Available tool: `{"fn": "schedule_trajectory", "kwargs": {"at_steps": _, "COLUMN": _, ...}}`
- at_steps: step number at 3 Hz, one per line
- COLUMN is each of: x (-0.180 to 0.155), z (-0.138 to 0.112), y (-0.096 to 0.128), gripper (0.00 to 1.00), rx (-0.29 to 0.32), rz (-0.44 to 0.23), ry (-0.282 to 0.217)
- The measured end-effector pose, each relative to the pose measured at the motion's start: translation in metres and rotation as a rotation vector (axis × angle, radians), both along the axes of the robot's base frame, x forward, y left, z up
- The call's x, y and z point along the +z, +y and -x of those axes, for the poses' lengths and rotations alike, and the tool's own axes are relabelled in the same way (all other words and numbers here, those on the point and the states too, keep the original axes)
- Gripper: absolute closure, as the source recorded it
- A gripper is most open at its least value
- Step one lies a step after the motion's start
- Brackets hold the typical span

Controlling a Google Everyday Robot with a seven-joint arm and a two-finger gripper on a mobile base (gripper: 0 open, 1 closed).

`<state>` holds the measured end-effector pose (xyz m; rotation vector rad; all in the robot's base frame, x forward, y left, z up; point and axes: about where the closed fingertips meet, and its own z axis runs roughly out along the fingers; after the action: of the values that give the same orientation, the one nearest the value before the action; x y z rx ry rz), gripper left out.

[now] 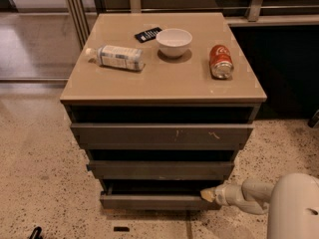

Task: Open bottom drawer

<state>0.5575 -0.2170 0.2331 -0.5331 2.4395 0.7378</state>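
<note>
The desk [164, 81], a tan-topped unit with three grey drawers stacked in its front, rises above and to the left of the gripper [206, 195]. The robot's pale body [295, 208] fills the corner to the gripper's right, and its arm [248, 195] reaches leftward from there, low over the speckled floor [40, 158].

The top drawer [159, 133] lies well above the gripper, and the middle drawer [159, 170] just above it. The bottom drawer [152, 201] runs off to the gripper's left. A dark gap shows between its front and the middle drawer. The gripper's yellowish tip sits at the right end of that gap, against the upper edge of the bottom drawer's front near its right corner. Whether the tip actually hooks the edge or only touches it I cannot tell, but the gripper is shut.

Up on the desk top, all well above the gripper: a clear bottle [117, 57] lies on its side far to the upper left, a white bowl [174, 41] stands upright above and slightly left, and a red can [221, 61] lies on its side almost straight above. A small flat black thing [148, 34] rests just left of the bowl, near the back edge.
</note>
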Motion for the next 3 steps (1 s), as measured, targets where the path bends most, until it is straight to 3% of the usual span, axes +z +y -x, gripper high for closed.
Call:
{"fn": "schedule_trajectory", "kwargs": {"at_steps": 1, "x": -0.0136, "z": -0.0055, "y": -0.0080, "gripper": 1.00, "rx": -0.063, "rz": 0.008, "ry": -0.007}}
{"fn": "schedule_trajectory", "kwargs": {"at_steps": 3, "x": -0.0215, "z": -0.0090, "y": -0.0022, "gripper": 1.00, "rx": -0.055, "rz": 0.019, "ry": 0.012}}
